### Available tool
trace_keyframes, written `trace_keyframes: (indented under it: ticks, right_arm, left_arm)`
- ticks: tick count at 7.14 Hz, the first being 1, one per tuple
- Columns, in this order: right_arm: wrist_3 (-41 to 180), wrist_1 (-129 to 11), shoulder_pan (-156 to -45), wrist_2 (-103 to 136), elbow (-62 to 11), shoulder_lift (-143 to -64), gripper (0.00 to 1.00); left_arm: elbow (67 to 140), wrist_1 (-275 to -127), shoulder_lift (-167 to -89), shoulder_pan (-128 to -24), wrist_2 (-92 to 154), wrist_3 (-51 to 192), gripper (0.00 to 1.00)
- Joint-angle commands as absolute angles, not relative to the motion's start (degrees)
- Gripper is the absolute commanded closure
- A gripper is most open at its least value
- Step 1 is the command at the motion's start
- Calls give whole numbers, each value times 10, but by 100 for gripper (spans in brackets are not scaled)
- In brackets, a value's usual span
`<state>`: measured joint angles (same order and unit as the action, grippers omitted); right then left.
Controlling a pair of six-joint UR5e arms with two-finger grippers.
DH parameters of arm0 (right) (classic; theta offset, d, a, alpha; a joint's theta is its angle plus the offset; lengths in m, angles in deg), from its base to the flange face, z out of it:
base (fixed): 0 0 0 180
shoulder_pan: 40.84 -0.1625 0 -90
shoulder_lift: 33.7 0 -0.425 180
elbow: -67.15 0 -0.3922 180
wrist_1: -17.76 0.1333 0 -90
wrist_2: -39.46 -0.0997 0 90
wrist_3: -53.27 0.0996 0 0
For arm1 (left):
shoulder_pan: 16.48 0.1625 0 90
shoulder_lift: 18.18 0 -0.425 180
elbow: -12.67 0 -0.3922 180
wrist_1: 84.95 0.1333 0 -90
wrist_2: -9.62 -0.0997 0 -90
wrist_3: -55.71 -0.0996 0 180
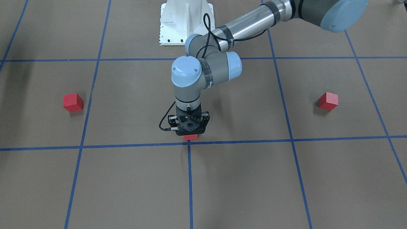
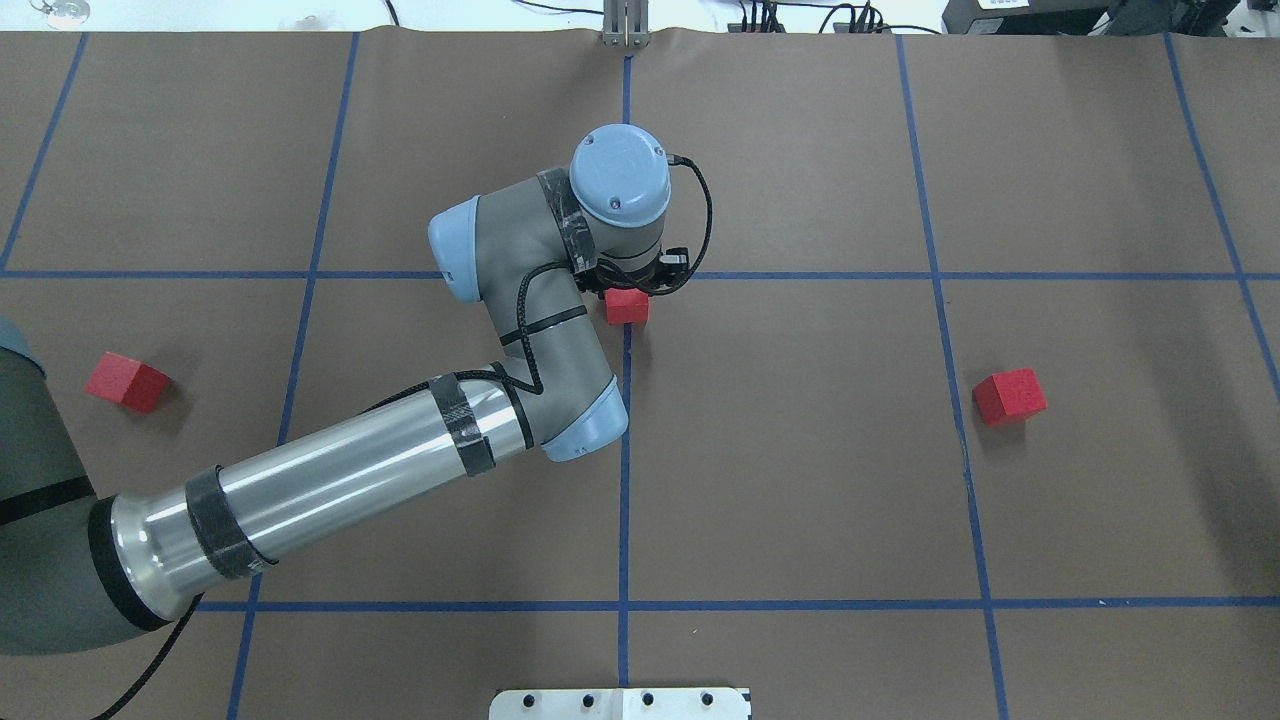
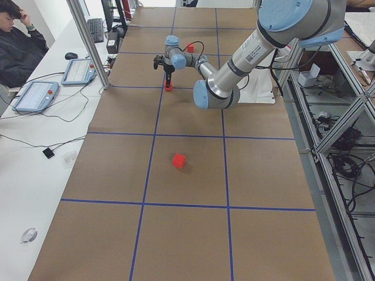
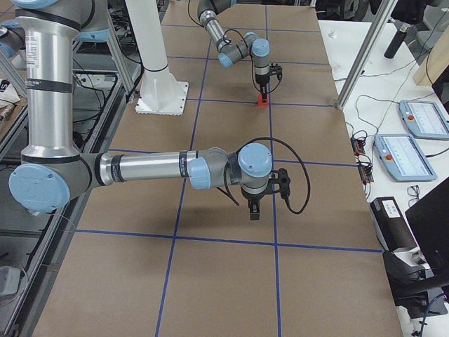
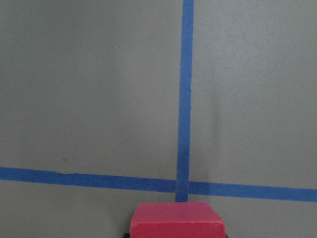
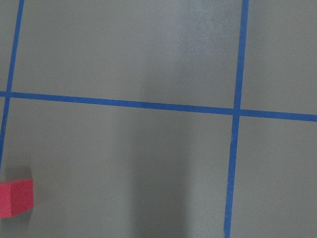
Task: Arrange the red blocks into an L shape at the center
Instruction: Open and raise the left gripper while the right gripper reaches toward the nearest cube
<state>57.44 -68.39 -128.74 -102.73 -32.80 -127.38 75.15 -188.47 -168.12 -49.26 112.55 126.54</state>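
Observation:
My left gripper (image 1: 190, 134) points straight down, opening to release a red block (image 1: 190, 137) that sits just on the robot's side of the center cross (image 1: 189, 142). The left wrist view shows this block (image 5: 177, 220) at the bottom edge, with the cross (image 5: 182, 186) right beyond it. A second red block (image 2: 125, 382) lies far out on my left and a third (image 2: 1010, 396) far out on my right, both alone. My right gripper (image 4: 253, 213) shows only in the exterior right view, hanging well above the board, and I cannot tell whether it is open or shut.
The white metal base (image 1: 186, 22) stands at the robot's edge of the brown board. My left forearm (image 2: 340, 490) reaches diagonally across the left half. A person (image 3: 17, 35) sits at a side table with tablets (image 3: 35, 93).

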Motion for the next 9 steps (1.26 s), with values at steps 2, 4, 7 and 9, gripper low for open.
trace_keyframes:
  ticks: [2, 4, 7, 9]
  right_arm:
    - [576, -686, -1287, -1027, -330, -1263, 1]
    - [638, -682, -1269, -1032, -339, -1235, 1]
    - [840, -675, -1105, -951, -426, -1211, 1]
    - [992, -576, -964, -853, -435, -1216, 1]
  left_arm:
    - [759, -1896, -1680, -499, 1125, 1264, 1]
    - [795, -1885, -1680, -555, 1200, 1262, 0]
    - [864, -1829, -1660, -609, 1247, 1221, 0]
    - [913, -1815, -1623, -620, 1246, 1208, 0]
